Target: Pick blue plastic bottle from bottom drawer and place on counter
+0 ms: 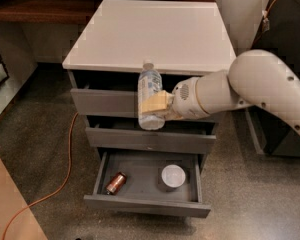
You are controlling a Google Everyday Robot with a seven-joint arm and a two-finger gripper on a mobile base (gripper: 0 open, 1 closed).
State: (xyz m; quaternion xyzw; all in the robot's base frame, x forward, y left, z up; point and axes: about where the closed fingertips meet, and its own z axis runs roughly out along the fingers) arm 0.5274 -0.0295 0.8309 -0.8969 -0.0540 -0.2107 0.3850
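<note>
Blue plastic bottle upright, off the ground just in front of the counter front edge, cap level with that edge. Gripper clamped on its lower half, reaching in from the right. Below the counter, bottom drawer open: copper can left, white bowl right.

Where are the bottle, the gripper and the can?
blue plastic bottle (150, 83), camera view, on its label.
gripper (153, 105), camera view, between fingertips, shut on the bottle's middle.
copper-red can (116, 182), camera view, its side.
</note>
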